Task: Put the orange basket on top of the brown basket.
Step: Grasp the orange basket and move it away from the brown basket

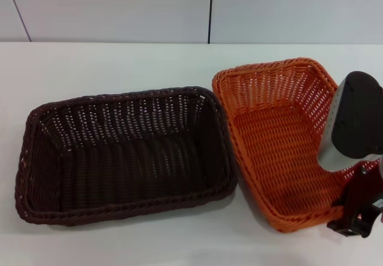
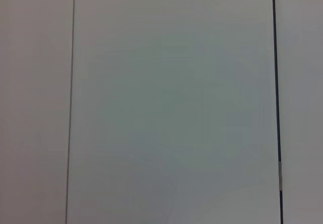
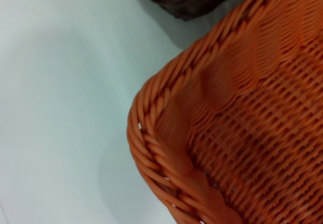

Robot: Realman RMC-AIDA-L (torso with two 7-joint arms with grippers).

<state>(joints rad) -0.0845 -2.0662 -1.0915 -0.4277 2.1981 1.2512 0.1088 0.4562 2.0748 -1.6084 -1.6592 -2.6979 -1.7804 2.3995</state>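
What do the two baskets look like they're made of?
The orange basket: woven wicker-style strands, probably plastic given the uniform bright colour and smooth, slightly glossy braid on its rim. The brown basket: the same open weave and braided rim, very dark brown; likely the same material.

No readable text, labels, brands or numbers in any view. Nothing legible on the orange basket, the brown basket, the bench or the wall panels.

A bright orange open weave with a braided rim was seen on the orange basket; the brown basket was woven near-black brown.
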